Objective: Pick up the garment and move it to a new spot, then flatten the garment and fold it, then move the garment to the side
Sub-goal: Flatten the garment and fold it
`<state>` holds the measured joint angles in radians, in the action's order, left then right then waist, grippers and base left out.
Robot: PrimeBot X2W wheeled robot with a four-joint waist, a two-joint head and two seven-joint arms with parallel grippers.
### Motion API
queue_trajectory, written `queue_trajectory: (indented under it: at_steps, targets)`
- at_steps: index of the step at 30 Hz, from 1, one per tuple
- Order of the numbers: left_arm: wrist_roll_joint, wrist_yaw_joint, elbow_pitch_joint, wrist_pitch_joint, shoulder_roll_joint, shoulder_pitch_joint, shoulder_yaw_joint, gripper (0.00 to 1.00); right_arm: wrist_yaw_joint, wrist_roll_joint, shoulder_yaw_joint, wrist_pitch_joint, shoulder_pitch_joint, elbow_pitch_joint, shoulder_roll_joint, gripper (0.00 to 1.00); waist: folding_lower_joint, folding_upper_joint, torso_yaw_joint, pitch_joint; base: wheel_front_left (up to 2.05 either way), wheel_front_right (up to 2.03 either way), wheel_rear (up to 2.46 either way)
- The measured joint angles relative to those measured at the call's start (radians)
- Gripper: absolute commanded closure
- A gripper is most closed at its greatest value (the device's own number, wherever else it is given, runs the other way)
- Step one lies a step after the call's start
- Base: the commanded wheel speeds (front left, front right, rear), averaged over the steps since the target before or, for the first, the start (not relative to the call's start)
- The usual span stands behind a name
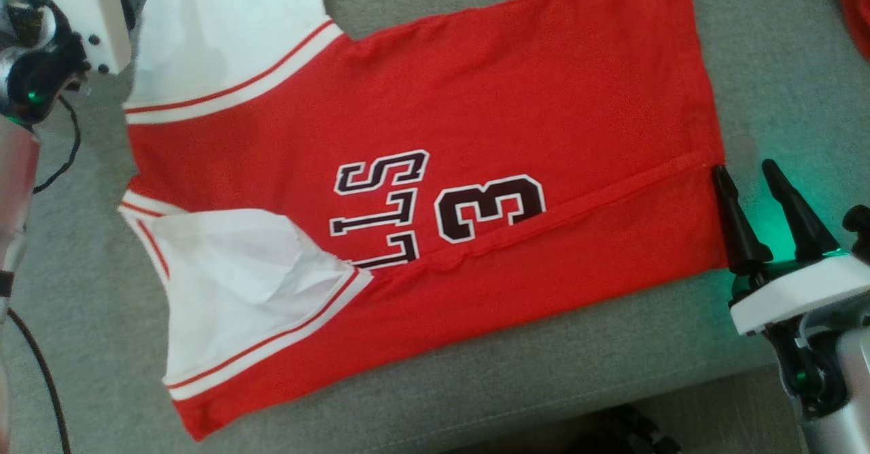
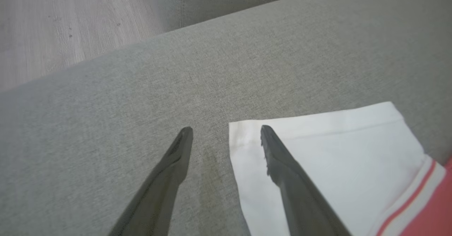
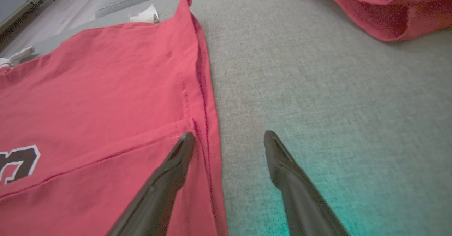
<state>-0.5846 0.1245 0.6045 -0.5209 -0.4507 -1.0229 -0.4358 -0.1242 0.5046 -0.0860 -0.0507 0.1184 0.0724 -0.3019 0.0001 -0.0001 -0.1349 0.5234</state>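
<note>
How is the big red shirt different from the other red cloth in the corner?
The shirt lies spread out flat; the other red cloth is bunched up in folds. The shirt has white sleeves and dark lettering; the other red cloth looks plain red, as far as it can be seen. Both are red and rest on the same grey cushion.

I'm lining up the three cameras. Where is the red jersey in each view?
Head view: jersey spread across the middle, hem at the right.
Left wrist view: its white sleeve at lower right, red at the corner.
Right wrist view: jersey covers the left half.
Shared landmark: the grey fabric surface under it.
</note>
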Motion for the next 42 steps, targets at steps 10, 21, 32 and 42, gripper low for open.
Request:
queue_trajectory:
  at_steps: [10,21,32,42]
  targets:
    - [-0.027,0.0,0.085,0.045,-0.056,-0.036,-0.105,0.0,0.0,0.0,-0.001,0.017,0.0,0.008,0.01,0.0,0.0,0.0,-0.031,0.016,0.0,0.0,0.0]
    - [-0.08,0.006,0.125,0.067,-0.069,-0.082,-0.204,0.0,0.0,0.0,-0.003,0.025,0.0,0.019,0.014,0.0,0.0,0.0,-0.046,0.022,0.0,0.0,0.0]
    - [-0.112,0.007,0.145,0.114,-0.091,-0.098,-0.283,1.0,0.0,0.0,-0.001,0.024,0.001,0.024,0.016,0.0,0.0,0.0,-0.055,0.014,0.0,0.0,0.0]
    - [-0.179,0.007,0.105,0.208,-0.091,-0.109,-0.365,1.0,0.0,-0.002,-0.038,-0.042,0.117,0.003,-0.012,0.0,-0.0001,0.0,-0.036,-0.04,0.0,0.0,0.0]
